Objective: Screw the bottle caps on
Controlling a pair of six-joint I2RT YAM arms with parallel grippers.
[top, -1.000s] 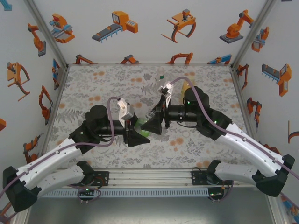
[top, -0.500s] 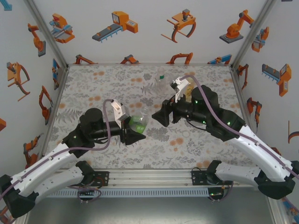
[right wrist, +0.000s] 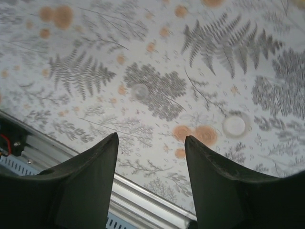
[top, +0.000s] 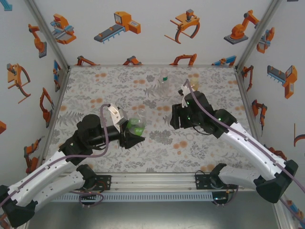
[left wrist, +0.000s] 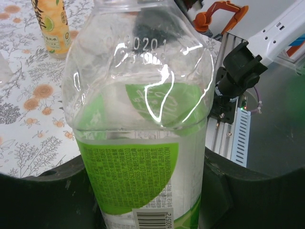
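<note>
My left gripper (top: pixel 132 133) is shut on the green-tinted bottle (top: pixel 136 126), well above the table left of centre. In the left wrist view the green-labelled bottle (left wrist: pixel 143 119) stands between my left gripper's (left wrist: pixel 143 186) dark fingers (left wrist: pixel 238 191), its neck out of frame. My right gripper (top: pixel 175 117) is open and points down at the table. It holds nothing in the right wrist view (right wrist: pixel 151 138). A pale round cap (right wrist: pixel 235 125) lies on the cloth beyond it, and a fainter round shape (right wrist: pixel 139 90) to its left. The amber bottle (left wrist: pixel 52 24) stands at the back.
The colourless bottle (top: pixel 163 82) stands at the back centre of the flowered tablecloth (top: pixel 95 90). The amber bottle (top: pixel 194 87) is partly behind my right wrist. The metal rail (right wrist: pixel 143 191) of the near table edge runs under my right gripper. Patterned walls enclose three sides.
The two grippers have parted. My right gripper drew back to the right and turned down toward the table. My left gripper carried the green-tinted bottle slightly left.
</note>
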